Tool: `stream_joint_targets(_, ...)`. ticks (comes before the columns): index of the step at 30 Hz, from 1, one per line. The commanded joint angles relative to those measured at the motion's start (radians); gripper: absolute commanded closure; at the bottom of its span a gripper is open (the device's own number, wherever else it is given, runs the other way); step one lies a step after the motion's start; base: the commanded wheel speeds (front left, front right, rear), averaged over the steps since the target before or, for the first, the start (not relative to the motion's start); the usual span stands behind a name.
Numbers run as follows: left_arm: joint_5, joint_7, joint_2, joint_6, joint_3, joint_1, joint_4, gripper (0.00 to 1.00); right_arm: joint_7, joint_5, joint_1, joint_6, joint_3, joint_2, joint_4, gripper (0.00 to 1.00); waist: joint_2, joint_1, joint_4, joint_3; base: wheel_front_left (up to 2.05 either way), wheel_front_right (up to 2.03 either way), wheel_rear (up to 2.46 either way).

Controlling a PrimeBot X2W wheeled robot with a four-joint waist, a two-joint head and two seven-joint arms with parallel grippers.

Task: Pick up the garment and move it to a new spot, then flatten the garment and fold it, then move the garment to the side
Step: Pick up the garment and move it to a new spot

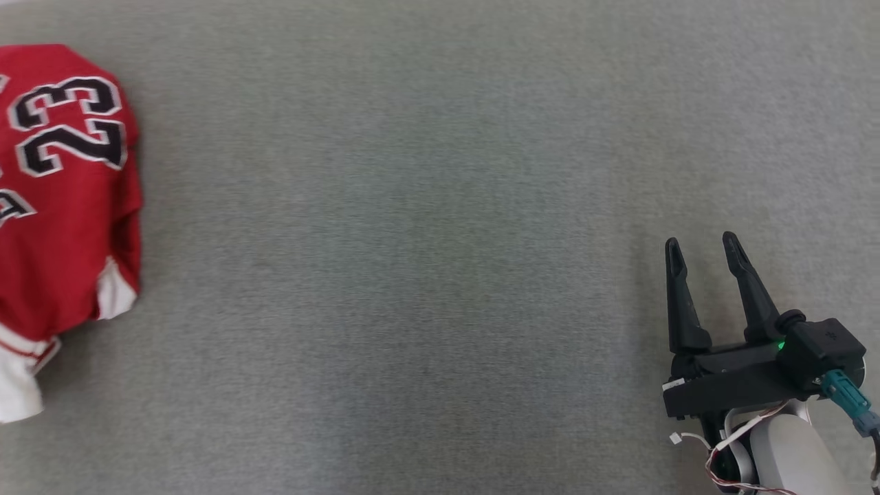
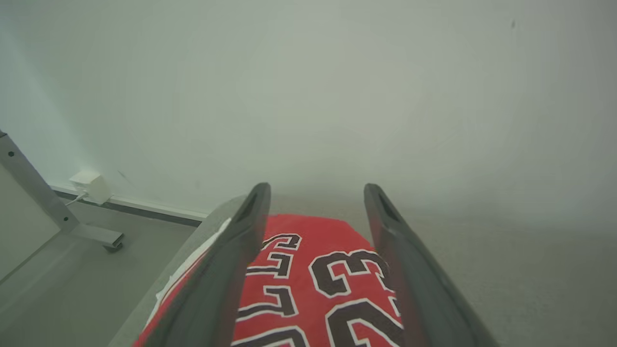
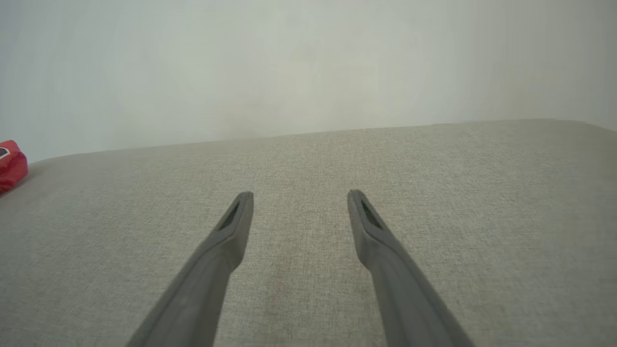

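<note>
The garment (image 1: 65,206) is a red jersey with white trim and a black 23, lying folded at the far left of the grey cloth surface (image 1: 412,275). In the left wrist view my left gripper (image 2: 315,193) hovers open above the garment (image 2: 313,284), the number showing between its fingers, nothing gripped. My right gripper (image 1: 702,246) stands open at the lower right of the head view, far from the jersey. Seen from the right wrist, the right gripper (image 3: 299,196) has only bare cloth between its fingers, and a red corner of the garment (image 3: 10,166) shows at the left edge.
The grey cloth surface stretches wide between the jersey and my right gripper. In the left wrist view its left edge (image 2: 193,246) drops to the floor, where a metal frame leg (image 2: 58,212) and a white plug box (image 2: 91,185) sit by the wall.
</note>
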Motion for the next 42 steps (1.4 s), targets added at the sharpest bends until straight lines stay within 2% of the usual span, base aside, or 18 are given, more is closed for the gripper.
stream_joint_targets(1, 0.009, 0.022, 0.019, 0.004, -0.002, -0.014, 0.027, 0.0, -0.001, -0.004, -0.003, -0.002, -0.004, 0.001, -0.004, 0.0, -0.0003, -0.0003, -0.06, 0.044, 0.0, 0.0, 0.0)
stream_joint_targets(9, 0.01, 0.226, 0.092, -0.003, -0.033, 0.004, 0.213, 0.0, -0.001, -0.006, 0.006, -0.002, -0.013, -0.003, -0.009, 0.0, -0.0003, -0.0003, -0.081, 0.027, 0.0, 0.0, 0.0)
stream_joint_targets(14, -0.028, 0.311, 0.096, -0.016, -0.046, 0.023, 0.296, 0.0, -0.001, -0.004, 0.012, -0.002, -0.01, 0.005, -0.012, 0.0, -0.0003, -0.0003, -0.091, 0.02, 0.0, 0.0, 0.0)
stream_joint_targets(15, -0.035, 0.319, 0.091, -0.017, -0.046, 0.026, 0.31, 0.27, -0.001, -0.004, 0.012, -0.002, -0.009, 0.006, -0.012, 0.0, -0.0003, -0.0003, -0.092, 0.02, 0.0, 0.0, 0.0)
stream_joint_targets(16, -0.04, 0.32, 0.088, -0.019, -0.05, 0.029, 0.319, 1.0, -0.001, -0.004, 0.012, -0.002, -0.008, 0.006, -0.011, 0.0, -0.0003, -0.0003, -0.092, 0.019, 0.0, 0.0, 0.0)
stream_joint_targets(18, -0.045, 0.322, 0.084, -0.02, -0.06, 0.036, 0.334, 1.0, -0.001, -0.004, 0.013, -0.002, -0.009, 0.008, -0.009, 0.0, -0.0003, -0.0003, -0.091, 0.016, 0.0, 0.0, 0.0)
stream_joint_targets(23, -0.026, 0.24, 0.094, -0.023, -0.082, 0.028, 0.301, 1.0, -0.001, -0.006, 0.026, -0.002, -0.014, 0.007, -0.004, 0.0, -0.0003, -0.0003, -0.075, -0.006, 0.0, 0.0, 0.0)
stream_joint_targets(29, 0.016, 0.058, 0.088, -0.003, -0.102, -0.022, 0.248, 1.0, -0.001, 0.009, 0.046, -0.002, 0.0, 0.015, 0.012, 0.0, -0.0003, -0.0003, -0.05, -0.057, 0.0, 0.0, 0.0)
stream_joint_targets(33, 0.038, -0.018, 0.074, -0.005, -0.133, -0.072, 0.199, 1.0, -0.001, 0.017, 0.058, -0.002, 0.013, 0.026, 0.027, 0.0, -0.0003, -0.0003, -0.044, -0.096, 0.0, 0.0, 0.0)
stream_joint_targets(42, 0.058, -0.045, 0.035, -0.021, -0.229, -0.157, 0.04, 1.0, -0.001, 0.034, 0.089, -0.002, 0.029, 0.047, 0.048, 0.0, -0.0003, -0.0003, -0.081, -0.181, 0.0, 0.0, 0.0)
